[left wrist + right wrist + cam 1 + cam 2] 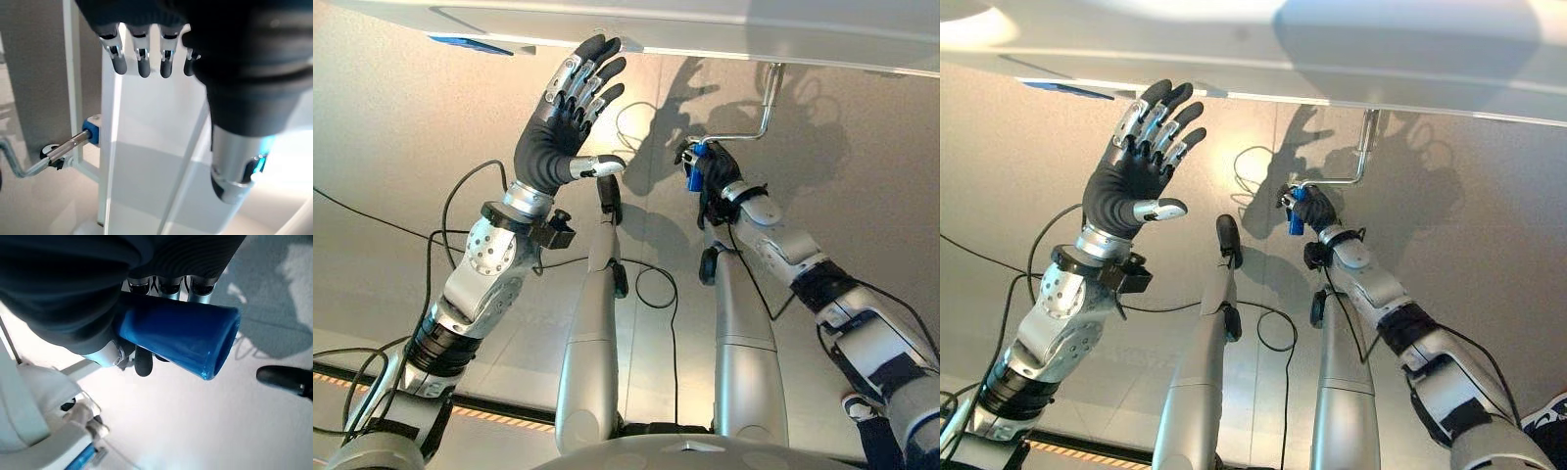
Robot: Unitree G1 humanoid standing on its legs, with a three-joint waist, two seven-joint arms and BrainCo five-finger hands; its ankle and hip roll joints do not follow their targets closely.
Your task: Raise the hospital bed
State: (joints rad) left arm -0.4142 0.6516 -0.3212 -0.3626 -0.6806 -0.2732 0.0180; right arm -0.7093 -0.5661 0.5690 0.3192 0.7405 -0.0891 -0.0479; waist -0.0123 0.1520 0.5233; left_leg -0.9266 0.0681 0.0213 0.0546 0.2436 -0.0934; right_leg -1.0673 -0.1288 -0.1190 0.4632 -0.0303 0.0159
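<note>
The bed frame [724, 29] spans the front. From its edge the crank rod [766, 103] juts out and bends toward the right hand [713, 176], whose fingers wrap the blue grip [181, 338]. The left hand [570, 103], fingers spread, is near the frame edge. Open floor [401, 127] lies between and beside both arms.

The crank rod [759, 117] is bare, shiny metal. Its blue grip [178, 335] appears to be smooth, slightly glossy plastic. The bed frame [705, 29] has a smooth, pale painted finish. The floor [391, 127] is smooth and matt.
</note>
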